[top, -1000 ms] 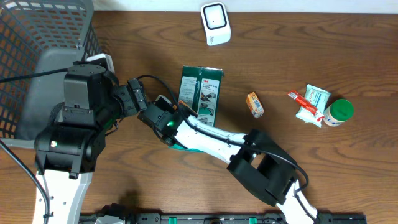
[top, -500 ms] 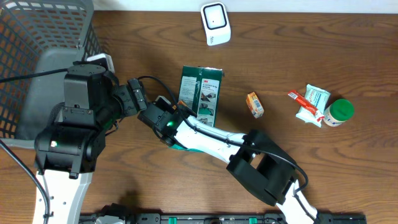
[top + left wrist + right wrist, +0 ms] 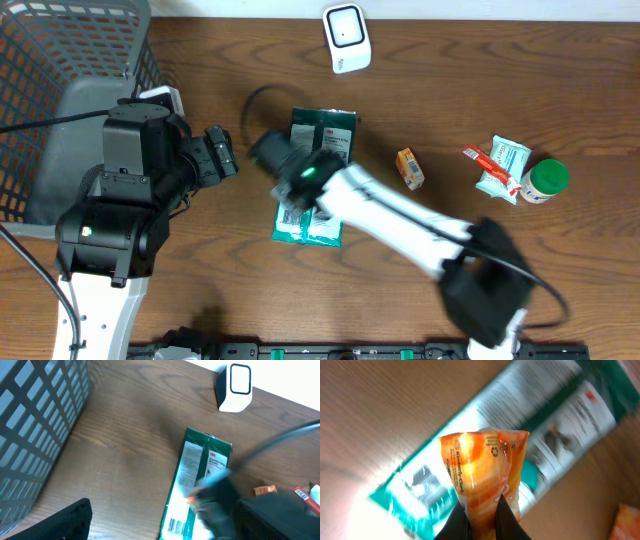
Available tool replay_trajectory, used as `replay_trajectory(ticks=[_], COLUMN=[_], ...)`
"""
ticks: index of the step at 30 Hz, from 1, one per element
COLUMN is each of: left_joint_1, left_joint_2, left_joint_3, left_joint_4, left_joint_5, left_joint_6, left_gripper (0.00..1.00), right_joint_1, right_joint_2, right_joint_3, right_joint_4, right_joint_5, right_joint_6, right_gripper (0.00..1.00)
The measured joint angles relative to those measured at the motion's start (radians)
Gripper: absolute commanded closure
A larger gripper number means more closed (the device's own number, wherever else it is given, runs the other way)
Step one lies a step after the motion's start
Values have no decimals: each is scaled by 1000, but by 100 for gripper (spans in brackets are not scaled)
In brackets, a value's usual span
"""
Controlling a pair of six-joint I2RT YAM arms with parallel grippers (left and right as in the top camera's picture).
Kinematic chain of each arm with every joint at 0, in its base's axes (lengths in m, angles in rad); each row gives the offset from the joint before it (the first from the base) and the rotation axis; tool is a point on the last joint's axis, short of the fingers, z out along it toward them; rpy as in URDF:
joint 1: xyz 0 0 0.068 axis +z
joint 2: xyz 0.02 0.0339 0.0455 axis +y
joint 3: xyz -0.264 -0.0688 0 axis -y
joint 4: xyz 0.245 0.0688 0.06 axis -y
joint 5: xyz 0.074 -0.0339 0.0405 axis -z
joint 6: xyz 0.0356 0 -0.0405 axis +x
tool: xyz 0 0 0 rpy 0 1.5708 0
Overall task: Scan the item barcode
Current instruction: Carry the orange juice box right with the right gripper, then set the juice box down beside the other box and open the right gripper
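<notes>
My right gripper (image 3: 481, 506) is shut on an orange and white packet (image 3: 482, 470), which stands up between its dark fingers in the right wrist view. Under it lies a flat green and white package (image 3: 555, 425). From overhead the right wrist (image 3: 300, 178) is blurred above that green package (image 3: 325, 135), and it hides the orange packet. The white scanner (image 3: 346, 38) stands at the table's far edge. My left gripper (image 3: 218, 152) is open and empty, just left of the green package (image 3: 200, 470). A barcode (image 3: 175, 527) shows on the package's near end.
A grey wire basket (image 3: 60, 60) fills the far left corner. A small orange packet (image 3: 410, 168) lies right of the green package. Farther right are a tissue pack (image 3: 505, 160), a red tube (image 3: 485, 160) and a green-lidded bottle (image 3: 546, 180). The scanner (image 3: 235, 387) also shows in the left wrist view.
The right gripper has closed. Its arm has risen and turned, over the green package, and is blurred with motion. The left arm has not moved.
</notes>
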Motion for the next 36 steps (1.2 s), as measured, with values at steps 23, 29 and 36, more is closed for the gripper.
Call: replay_trajectory(ticks=[23,29,36], left_joint_1=[0,0,0], left_joint_2=[0,0,0], left_joint_3=[0,0,0], left_joint_4=[0,0,0], left_joint_5=[0,0,0], left_joint_6=[0,0,0], left_gripper=[10,10,10], right_joint_1=[-455,-455,-450], right_joint_2=[-63,-63,-63], right_joint_3=[-304,-342,-343], right_joint_4=[73,81,85], right_joint_5=[-536,-526,-523], right_joint_6=[-24,-19,-18], right_gripper=[99,70,50])
